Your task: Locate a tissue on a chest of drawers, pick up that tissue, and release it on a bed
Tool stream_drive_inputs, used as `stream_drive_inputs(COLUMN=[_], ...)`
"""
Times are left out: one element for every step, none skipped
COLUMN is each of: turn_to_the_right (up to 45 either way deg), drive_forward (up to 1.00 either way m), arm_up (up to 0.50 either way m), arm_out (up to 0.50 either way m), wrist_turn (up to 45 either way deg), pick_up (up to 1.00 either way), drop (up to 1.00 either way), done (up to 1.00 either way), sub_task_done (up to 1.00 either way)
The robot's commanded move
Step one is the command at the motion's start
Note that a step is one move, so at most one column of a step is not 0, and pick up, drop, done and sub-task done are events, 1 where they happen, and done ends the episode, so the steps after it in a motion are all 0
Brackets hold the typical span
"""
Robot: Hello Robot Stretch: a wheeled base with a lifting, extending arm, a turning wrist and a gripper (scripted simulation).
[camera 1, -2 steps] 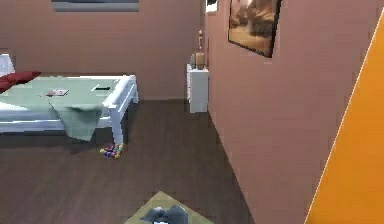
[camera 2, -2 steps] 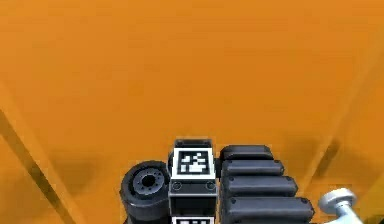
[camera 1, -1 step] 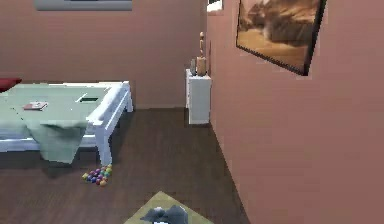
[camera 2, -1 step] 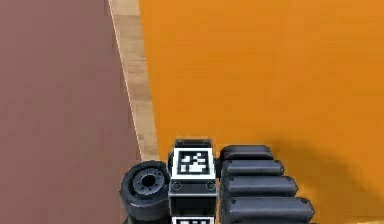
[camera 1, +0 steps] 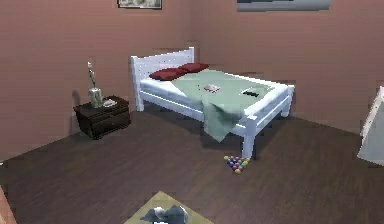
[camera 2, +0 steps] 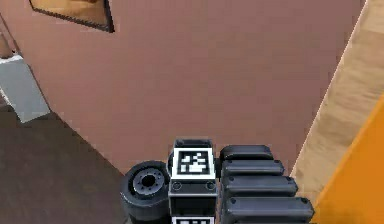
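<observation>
Gripper point(camera 2: 148, 192) dark, low by pink wall point(camera 2: 200, 70); far end unclear, cannot tell whether anything held. White-framed green-blanketed bed point(camera 1: 165, 60) ahead; multicoloured small objects point(camera 1: 235, 162) at its foot might block approach.

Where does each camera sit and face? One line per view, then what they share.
Forward view: on the robot, facing ahead and slightly down at a white bed, dark nightstand and coloured balls; own body: none.
Arm side view: on the robot's body, facing out sideways at a pink wall with a framed picture; the dark arm and tool stand at the bottom edge.
Shared: probably the pale panel, forward view's right edge, arm side view's left.
</observation>
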Motion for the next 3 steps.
stream_drive_inputs(turn_to_the_right=[-15.0,0.0,6.0], drive_forward=[0.00,0.35,0.00], arm_up=[0.00,0.00,0.00], arm_out=[0.00,0.00,0.00], wrist_turn=[0.0,0.0,0.0], pick_up=[0.00,0.00,0.00], drop=[0.00,0.00,0.00], done=[0.00,0.00,0.00], sub_task_done=[0.00,0.00,0.00])
